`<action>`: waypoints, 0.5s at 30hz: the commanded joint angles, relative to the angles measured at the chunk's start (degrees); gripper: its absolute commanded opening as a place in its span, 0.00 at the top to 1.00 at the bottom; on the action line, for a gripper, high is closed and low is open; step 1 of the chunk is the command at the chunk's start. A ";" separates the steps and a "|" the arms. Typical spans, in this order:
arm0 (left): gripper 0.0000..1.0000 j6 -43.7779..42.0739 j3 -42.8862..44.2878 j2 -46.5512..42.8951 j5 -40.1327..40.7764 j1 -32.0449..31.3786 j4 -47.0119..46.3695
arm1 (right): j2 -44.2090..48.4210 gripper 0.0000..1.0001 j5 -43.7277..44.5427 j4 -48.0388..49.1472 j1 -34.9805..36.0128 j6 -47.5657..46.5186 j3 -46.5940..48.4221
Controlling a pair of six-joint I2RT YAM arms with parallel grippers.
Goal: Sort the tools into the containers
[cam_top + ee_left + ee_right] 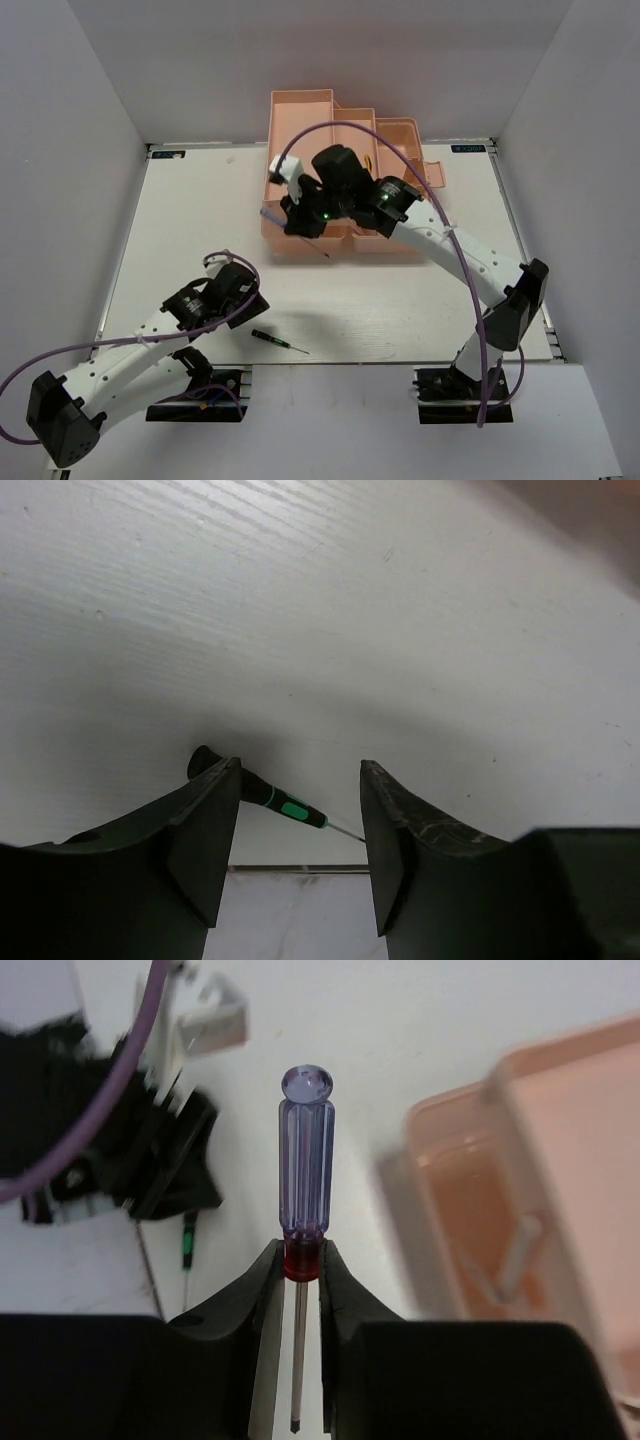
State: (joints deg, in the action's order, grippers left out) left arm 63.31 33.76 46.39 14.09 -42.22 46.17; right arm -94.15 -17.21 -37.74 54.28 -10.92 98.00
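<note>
My right gripper (300, 224) is shut on a purple-handled screwdriver (306, 1160), pinching its red collar (302, 1260). It holds the tool above the front edge of the pink toolbox (300, 115); the purple handle (271, 215) sticks out to the left. The toolbox trays (545, 1190) show blurred at the right of the right wrist view. My left gripper (252, 298) is open and empty, low over the table. A thin dark green-handled screwdriver (276, 340) lies on the table just beyond its fingertips (205, 830), and it shows between the jaws (285, 805).
The table's near edge (300, 868) runs right in front of the green screwdriver. A purple cable (400, 150) arcs over the toolbox from the right arm. The left arm (100, 1150) shows in the right wrist view, with the green screwdriver (186, 1248) beside it.
</note>
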 commanded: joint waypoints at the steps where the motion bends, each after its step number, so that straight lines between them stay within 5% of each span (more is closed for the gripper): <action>1: 0.39 3.66 -2.29 0.10 -1.61 0.12 -1.87 | -2.00 1.00 8.57 3.35 -1.72 1.51 8.85; 9: 0.39 5.51 -4.13 1.77 -2.75 0.12 -2.93 | -9.20 1.00 25.80 13.38 -7.96 12.39 20.55; 15: 0.39 6.12 -4.14 3.00 -2.75 0.12 -2.93 | -16.31 1.00 28.64 21.38 -12.53 15.05 23.81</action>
State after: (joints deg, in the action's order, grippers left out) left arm 66.85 30.11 49.04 11.09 -42.22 44.05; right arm -107.61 7.40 -23.73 43.20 1.13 118.63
